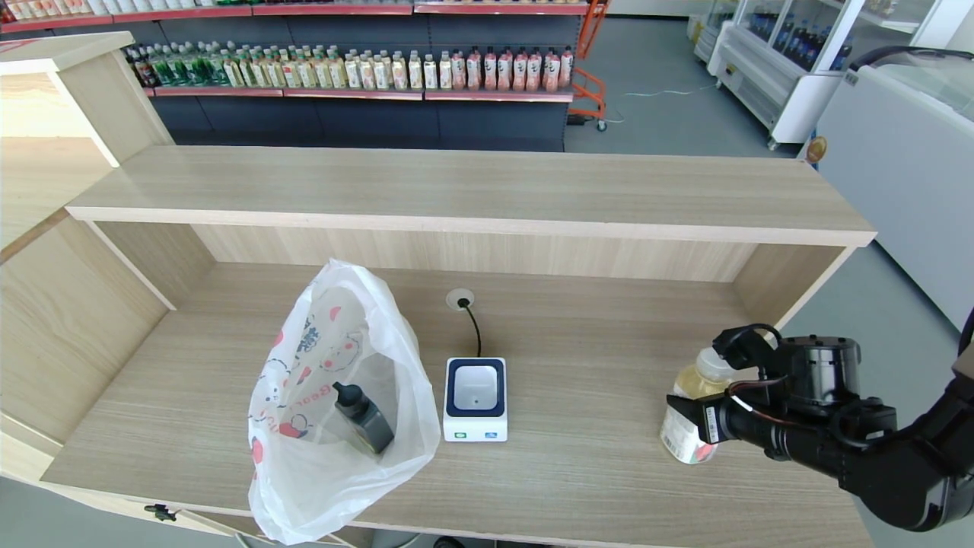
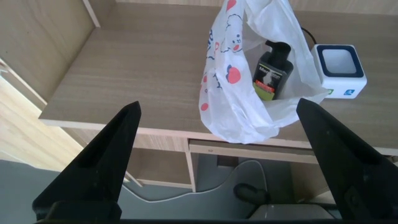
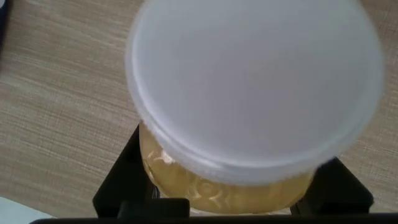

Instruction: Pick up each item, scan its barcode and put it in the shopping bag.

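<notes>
Now right gripper (image 1: pixel 704 392) clamped on yellow-drink bottle (image 1: pixel 685 445); left gripper (image 2: pixel 217 107) wide, empty, shopping bag (image 2: pixel 214 74) just ahead, scanner (image 2: pixel 339 65) beyond.

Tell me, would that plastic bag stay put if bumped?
Probably not. The bag looks thin, see-through and crumpled, so it would likely fold or slide. The dark bottle inside may anchor it somewhat.

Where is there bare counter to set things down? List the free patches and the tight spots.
Widest free patch: counter between scanner and the bottle. Also free: from the shopping bag to the left side wall, and behind the bag along the back wall. Crowded: bag and scanner stand close together, the cable running behind the scanner.
</notes>
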Motion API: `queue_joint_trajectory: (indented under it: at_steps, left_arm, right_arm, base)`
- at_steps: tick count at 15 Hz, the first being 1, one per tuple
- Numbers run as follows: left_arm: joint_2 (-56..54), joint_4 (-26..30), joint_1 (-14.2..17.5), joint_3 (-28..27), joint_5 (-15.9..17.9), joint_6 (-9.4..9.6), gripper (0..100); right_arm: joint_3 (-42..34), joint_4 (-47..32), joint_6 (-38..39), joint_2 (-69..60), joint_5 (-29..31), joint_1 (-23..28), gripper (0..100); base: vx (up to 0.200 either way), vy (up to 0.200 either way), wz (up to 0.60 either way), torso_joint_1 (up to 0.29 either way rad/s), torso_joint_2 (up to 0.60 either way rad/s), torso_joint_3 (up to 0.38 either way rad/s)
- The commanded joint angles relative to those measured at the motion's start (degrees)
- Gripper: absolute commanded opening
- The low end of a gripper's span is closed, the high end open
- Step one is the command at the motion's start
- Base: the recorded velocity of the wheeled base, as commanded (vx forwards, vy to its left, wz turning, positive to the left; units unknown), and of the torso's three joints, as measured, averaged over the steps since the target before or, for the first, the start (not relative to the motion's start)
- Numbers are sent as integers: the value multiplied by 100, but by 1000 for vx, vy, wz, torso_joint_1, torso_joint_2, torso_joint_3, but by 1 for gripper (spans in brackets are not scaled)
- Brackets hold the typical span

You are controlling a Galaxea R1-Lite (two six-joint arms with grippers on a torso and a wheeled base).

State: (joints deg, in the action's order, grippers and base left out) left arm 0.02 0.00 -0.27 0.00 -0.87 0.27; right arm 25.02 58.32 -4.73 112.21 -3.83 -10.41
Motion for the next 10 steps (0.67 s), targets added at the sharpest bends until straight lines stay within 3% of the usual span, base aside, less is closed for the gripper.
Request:
queue_joint_trajectory:
  at_steps: [1,10]
  left_arm:
    - [-2,0,0,0,-1,0,100]
    - [-2,0,0,0,-1,0,100]
  right_arm:
    - [-146,48,-10,-24,5,-5,0]
    - [-392,496,-248,160,5,-5,0]
  base:
    - [0,0,0,0,0,0]
    - [0,0,0,0,0,0]
